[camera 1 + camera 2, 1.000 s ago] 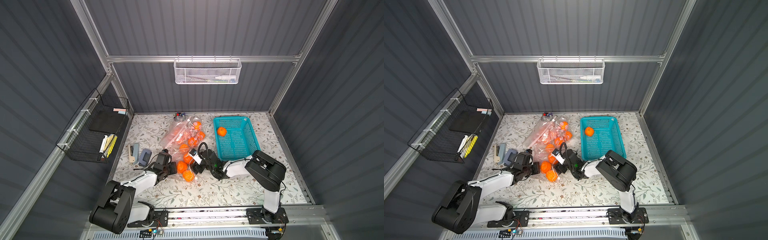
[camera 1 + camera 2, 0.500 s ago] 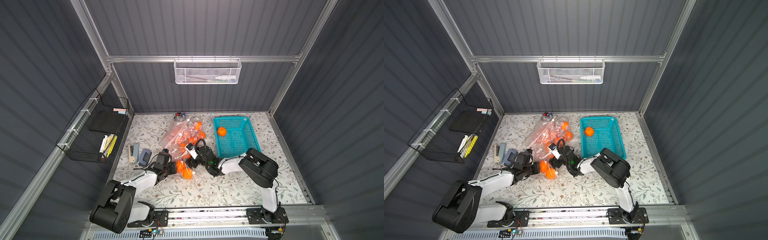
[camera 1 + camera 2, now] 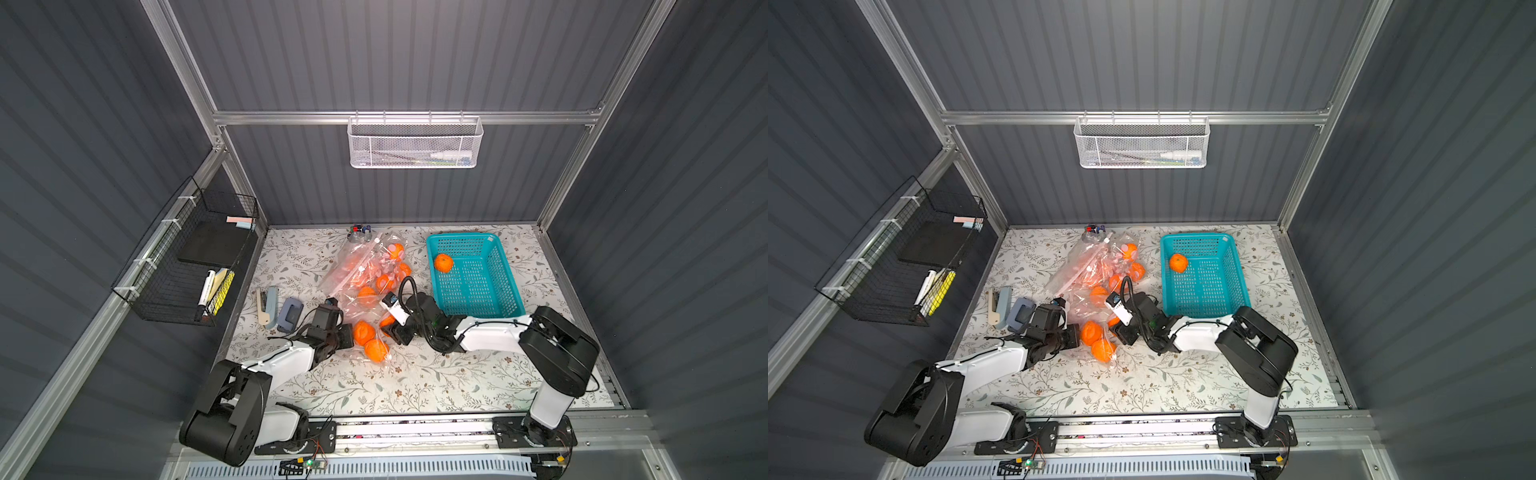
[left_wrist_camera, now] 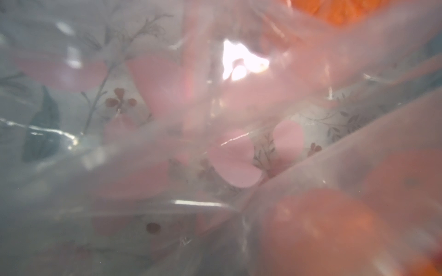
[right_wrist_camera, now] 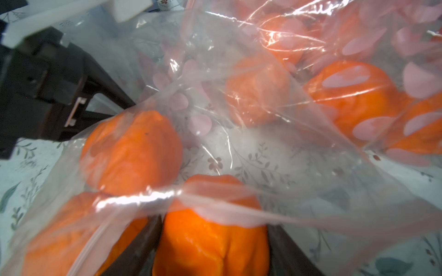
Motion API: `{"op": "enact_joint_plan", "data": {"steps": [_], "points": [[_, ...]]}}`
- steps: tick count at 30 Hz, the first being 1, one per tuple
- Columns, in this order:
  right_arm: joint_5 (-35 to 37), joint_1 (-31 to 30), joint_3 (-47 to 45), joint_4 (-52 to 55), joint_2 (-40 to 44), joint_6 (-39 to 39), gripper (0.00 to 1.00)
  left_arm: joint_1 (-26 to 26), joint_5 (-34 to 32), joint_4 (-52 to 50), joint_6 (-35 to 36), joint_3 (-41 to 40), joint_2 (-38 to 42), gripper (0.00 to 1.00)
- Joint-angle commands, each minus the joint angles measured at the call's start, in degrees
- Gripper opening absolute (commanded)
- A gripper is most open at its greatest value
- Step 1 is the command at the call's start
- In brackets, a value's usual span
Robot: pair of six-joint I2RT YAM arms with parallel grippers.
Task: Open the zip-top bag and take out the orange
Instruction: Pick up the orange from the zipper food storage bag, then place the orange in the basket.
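Located zip-top bag (image 3: pixel 358 272) mid-desk (image 3: pixel 415 382), lying crumpled: clear film with pink spots, near end toward the two arms. Several oranges inside, exact count not readable through the folds.

Found right gripper (image 3: pixel 388 328) low at the bag's near end, just beside the teal basket (image 3: pixel 478 286). In the right wrist view, noted one orange (image 5: pixel 210 239) sitting between the two dark fingers (image 5: pixel 146 246) and filling the gap, with skin against both as far as visible. Strip of bag film lying across the top of that orange. Recorded as a medium spread, clamped around the orange.

Found left gripper (image 3: pixel 348 335) opposite, tip at the bag's near edge, closed tight. Left wrist view filled with blurred film close to the lens, plus orange patches at two corners. Cannot tell whether any film is pinched.

Between the two grippers: two further oranges (image 3: pixel 363 332), touching each other, under film, the upper one just beside the left gripper's tip.

Logged one loose orange (image 3: pixel 444 263) in the basket, at the far corner nearest the bag, well clear of the film.

Stapler (image 3: pixel 266 305) at the desk's left edge, apart from the bag.
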State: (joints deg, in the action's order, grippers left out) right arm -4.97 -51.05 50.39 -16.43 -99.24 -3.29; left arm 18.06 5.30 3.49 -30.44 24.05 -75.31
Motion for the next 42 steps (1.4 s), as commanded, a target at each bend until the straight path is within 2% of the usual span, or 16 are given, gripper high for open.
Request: {"op": "enact_joint_plan", "data": {"steps": [1,5,9,13,17,23,25,30,32,42], "points": [[-3.42,0.96,-0.83,5.79,5.48,-1.81,0.47,-0.18,0.78,-5.77,1.26,-1.36,-1.09,0.0],[-7.09,2.12,-0.93,9.31,11.45,-2.33,0.45,-0.14,0.74,-5.77,1.28,-1.48,-0.9,0.0],[-7.64,5.39,1.03,12.66,15.55,-1.02,0.45,-0.14,0.68,-5.67,1.26,-1.37,-1.02,0.0],[-8.48,11.42,2.74,13.65,17.8,0.8,0.44,-0.14,0.75,-5.77,1.26,-1.71,-0.5,0.0],[-6.19,21.45,7.36,15.85,17.63,6.6,0.43,-0.14,0.89,-5.78,1.25,-1.8,-0.28,0.0],[-0.92,34.29,14.24,19.54,8.61,15.67,0.44,-0.14,1.36,-5.78,1.34,-2.07,0.31,0.0],[-2.0,37.16,15.77,19.07,5.41,18.6,0.43,-0.14,1.27,-5.78,1.34,-2.08,0.5,0.0],[-1.47,40.68,21.37,18.64,-3.52,20.79,0.42,-0.14,1.37,-5.77,1.28,-2.08,0.41,0.0],[-2.44,41.91,23.21,18.25,-6.78,22.51,0.45,-0.14,1.72,-5.77,1.38,-2.0,0.42,0.0],[-2.69,44.0,32.76,22.09,-19.36,23.12,0.5,-0.14,1.92,-5.68,1.61,-2.08,0.51,0.0]]}}
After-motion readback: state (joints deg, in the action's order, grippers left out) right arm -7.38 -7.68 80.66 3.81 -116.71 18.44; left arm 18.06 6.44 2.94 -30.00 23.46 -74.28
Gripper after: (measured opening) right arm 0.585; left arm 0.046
